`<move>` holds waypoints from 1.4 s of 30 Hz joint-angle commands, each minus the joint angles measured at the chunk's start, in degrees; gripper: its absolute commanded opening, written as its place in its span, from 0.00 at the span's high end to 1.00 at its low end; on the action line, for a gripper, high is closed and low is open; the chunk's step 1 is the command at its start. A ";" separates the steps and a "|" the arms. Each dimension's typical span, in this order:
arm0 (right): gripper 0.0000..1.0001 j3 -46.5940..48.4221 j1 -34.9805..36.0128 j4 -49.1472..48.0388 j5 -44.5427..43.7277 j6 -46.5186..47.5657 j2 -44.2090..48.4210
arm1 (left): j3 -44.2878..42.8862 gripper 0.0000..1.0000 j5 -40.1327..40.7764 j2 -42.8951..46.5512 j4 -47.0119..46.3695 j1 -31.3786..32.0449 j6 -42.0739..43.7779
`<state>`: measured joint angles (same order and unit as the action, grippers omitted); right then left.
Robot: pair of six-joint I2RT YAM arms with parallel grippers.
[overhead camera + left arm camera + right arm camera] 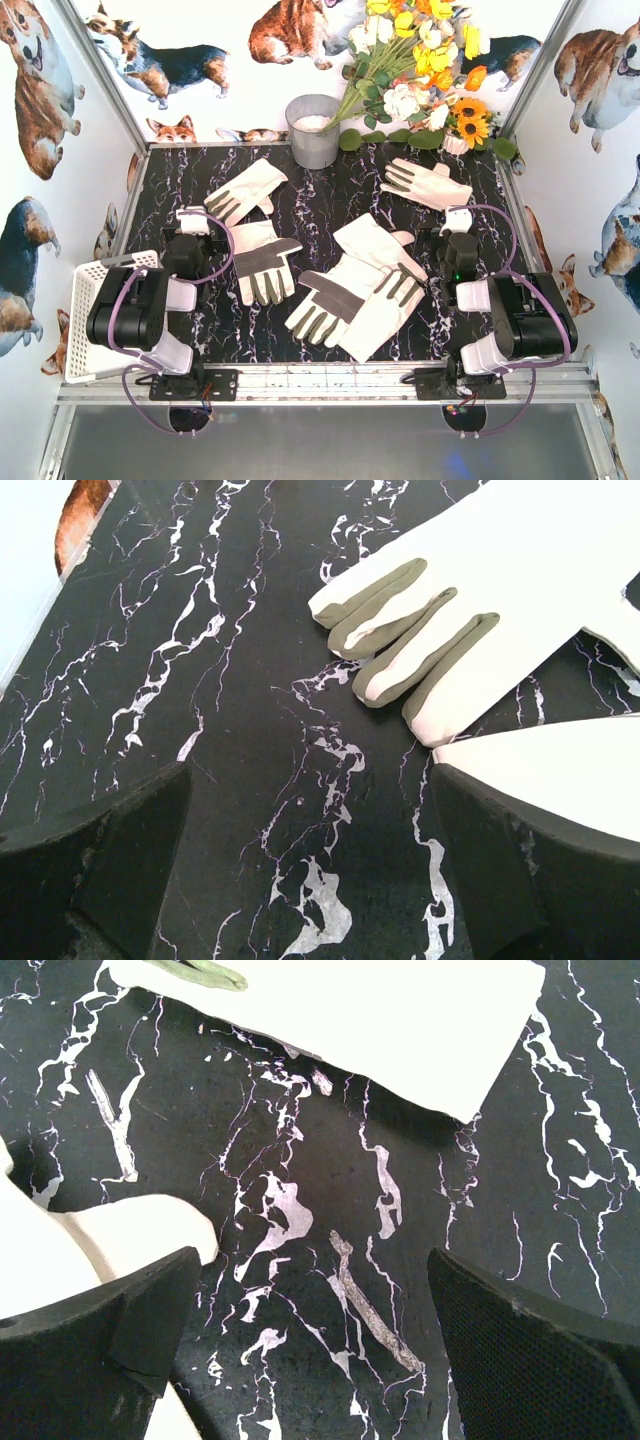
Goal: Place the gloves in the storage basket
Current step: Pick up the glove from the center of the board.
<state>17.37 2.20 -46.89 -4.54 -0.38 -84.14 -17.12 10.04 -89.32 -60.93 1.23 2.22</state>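
Top external: cream gloves (262, 262), grey-olive palm patches, flat on marble table (330, 215).

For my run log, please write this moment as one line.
left pincer: open, empty | right pincer: open, empty | gloves: lying on table | storage basket: no glove visible inside

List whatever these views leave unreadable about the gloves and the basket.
Top view: the white slotted plastic basket; the left arm covers most of it, so its inside is unseen.
Top view: the overlapping cream fabric gloves mid-table; lower ones are covered, count uncertain.
Left wrist view: a cream glove cut off by the right edge.
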 commanded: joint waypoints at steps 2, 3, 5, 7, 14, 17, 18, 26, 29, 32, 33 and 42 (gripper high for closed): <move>0.00 1.06 -0.09 -2.77 0.23 0.47 0.12 | -0.99 0.00 1.44 0.44 -0.66 -0.74 -0.15; 0.00 1.09 -0.13 -2.73 0.23 0.45 0.12 | -0.86 0.00 4.99 1.21 -0.26 -0.02 -0.72; 0.00 1.10 -0.07 -2.54 -1.44 -0.05 0.44 | -0.33 0.00 9.00 4.71 1.33 1.67 -0.69; 0.00 1.83 0.24 2.05 -8.99 -1.88 4.19 | -1.22 0.00 11.22 10.30 8.31 2.97 -0.94; 0.00 10.44 -4.07 42.05 -10.30 -16.62 31.95 | -20.71 0.00 14.14 26.19 62.35 3.49 -18.48; 0.03 13.20 -4.66 51.65 1.46 -17.64 36.86 | -25.42 0.00 5.89 29.71 70.32 3.51 -19.90; 0.05 14.80 -4.56 56.22 5.65 -18.65 37.12 | -25.54 0.00 2.29 30.86 71.05 3.51 -19.10; 0.16 22.64 10.44 82.75 11.88 -30.30 28.90 | -31.25 0.00 -7.86 35.29 78.67 3.69 -10.78; 0.18 22.45 14.17 85.69 9.98 -34.36 27.13 | -29.74 0.00 -5.48 36.90 78.26 3.70 -11.16; 0.19 22.68 17.03 86.12 8.72 -35.27 24.00 | -29.51 0.00 -6.41 37.65 77.55 3.73 -11.95; 0.21 23.09 17.83 86.24 9.90 -35.45 22.84 | -29.54 0.00 -6.10 37.84 77.27 3.65 -11.74; 0.35 21.70 26.70 71.14 18.78 -46.08 14.47 | -29.81 0.00 -6.89 37.76 77.01 1.31 -11.53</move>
<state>38.15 26.50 34.26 11.09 -39.13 -69.04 -46.87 4.56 -51.96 16.10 4.21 -10.15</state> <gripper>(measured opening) 0.659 0.995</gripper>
